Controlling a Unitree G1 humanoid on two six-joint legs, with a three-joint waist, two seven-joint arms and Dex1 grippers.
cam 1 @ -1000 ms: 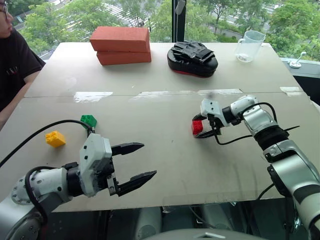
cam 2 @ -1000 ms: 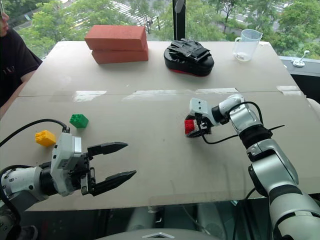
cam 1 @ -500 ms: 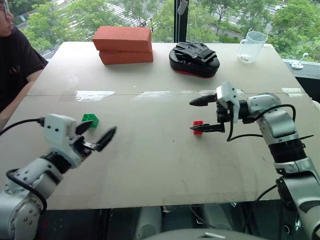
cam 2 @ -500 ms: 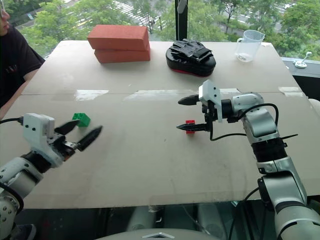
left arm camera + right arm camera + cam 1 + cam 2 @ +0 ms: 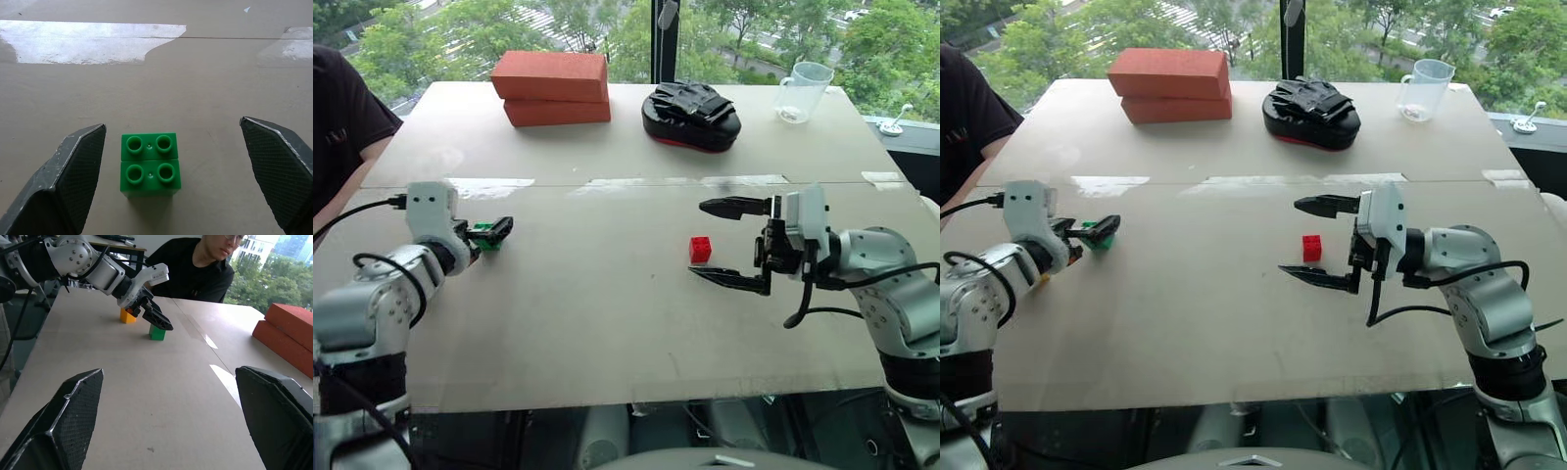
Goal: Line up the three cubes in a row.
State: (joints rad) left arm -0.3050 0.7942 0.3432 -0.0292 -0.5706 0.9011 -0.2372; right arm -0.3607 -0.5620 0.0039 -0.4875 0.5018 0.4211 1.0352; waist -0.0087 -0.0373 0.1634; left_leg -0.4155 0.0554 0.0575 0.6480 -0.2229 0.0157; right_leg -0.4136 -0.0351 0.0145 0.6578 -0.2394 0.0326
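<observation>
1. left eye view: a wide beige table (image 5: 607, 323) of two boards joined by a taped seam stands before a window with green trees behind it. at its far edge lie two stacked red-orange bricks (image 5: 551, 88), a black padded mitt (image 5: 691, 116) and, towards the far right corner, a clear plastic measuring jug (image 5: 800, 91). a person in a black shirt (image 5: 342, 127) sits at the left edge.
2. same view: the small red studded plastic block (image 5: 701, 250) sits alone near the table's middle. the right gripper (image 5: 736, 245) lies level, just right of it, its two black fingers spread wide, one on the far side and one on the near side, the block showing between their tips and not touched.
3. right eye view: the left gripper (image 5: 1092, 233) reaches along the left part of the table to the small green studded plastic block (image 5: 1097, 235), which shows partly behind its fingers.
4. left wrist view: the green block stands flat on the board, studs up, between the two textured fingertips (image 5: 80, 166), which stand wide apart; it lies nearer one fingertip, with a gap on both sides.
5. right wrist view: the small yellow plastic block (image 5: 127, 316) rests on the table just beside the green one, behind the left gripper, apart from it.
</observation>
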